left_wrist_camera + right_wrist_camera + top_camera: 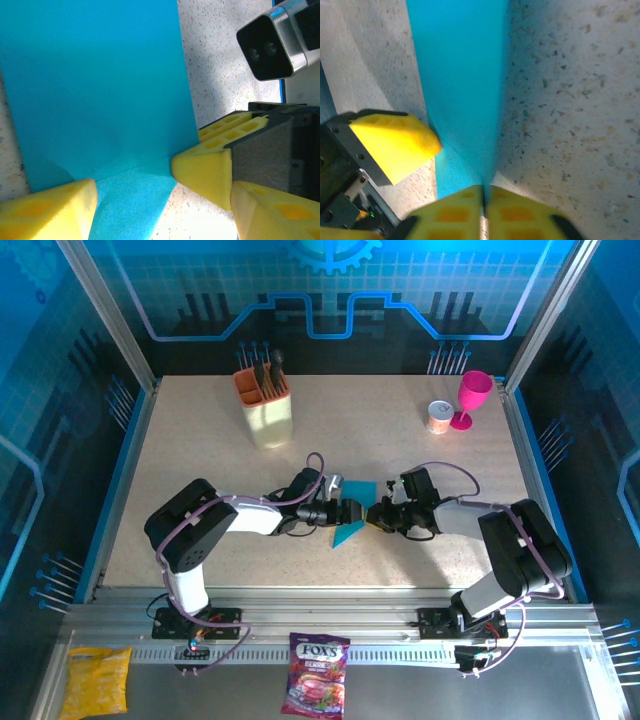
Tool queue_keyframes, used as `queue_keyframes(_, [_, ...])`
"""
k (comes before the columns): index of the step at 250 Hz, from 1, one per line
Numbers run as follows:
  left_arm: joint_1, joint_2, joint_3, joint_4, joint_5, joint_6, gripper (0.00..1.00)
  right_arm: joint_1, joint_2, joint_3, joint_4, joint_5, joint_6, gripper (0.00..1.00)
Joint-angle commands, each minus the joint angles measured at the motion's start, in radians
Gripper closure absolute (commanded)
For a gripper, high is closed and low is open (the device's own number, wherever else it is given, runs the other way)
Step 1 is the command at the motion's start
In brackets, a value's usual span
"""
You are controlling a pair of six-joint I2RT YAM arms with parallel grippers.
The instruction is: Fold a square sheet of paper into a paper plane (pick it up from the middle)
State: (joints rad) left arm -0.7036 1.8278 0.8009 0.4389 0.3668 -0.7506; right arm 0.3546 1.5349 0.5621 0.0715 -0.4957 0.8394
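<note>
Right hand (484,196) pinching paper (465,75)

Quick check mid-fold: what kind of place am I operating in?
Probably a robot demo or data-collection cell: an aluminium frame with blue printed panels encloses a speckled table set with props such as a utensil holder and pink goblet.

Left end effector (352,512) spread wide; right end effector (378,516) clamped.
</note>
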Motion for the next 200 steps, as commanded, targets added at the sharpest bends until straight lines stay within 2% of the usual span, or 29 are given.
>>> queue_keyframes(1, [0.027, -0.039, -0.012, -0.047, 0.007, 0.051, 0.28, 0.016, 0.002, 0.026, -0.016, 0.005, 0.008, 1.00])
queue_keyframes(73, [0.000, -0.238, -0.019, -0.306, -0.172, 0.237, 0.30, 0.074, -0.073, 0.084, -0.203, 0.144, 0.022, 1.00])
queue_keyframes(135, [-0.166, -0.311, -0.090, -0.363, -0.470, 0.366, 0.36, 0.126, -0.084, 0.135, -0.288, 0.203, 0.036, 1.00])
queue_keyframes(173, [-0.282, -0.296, -0.111, -0.323, -0.634, 0.426, 0.38, 0.138, -0.078, 0.150, -0.300, 0.208, 0.044, 1.00])
queue_keyframes(200, [-0.344, -0.260, -0.097, -0.302, -0.711, 0.461, 0.39, 0.142, -0.078, 0.157, -0.310, 0.212, 0.043, 1.00])
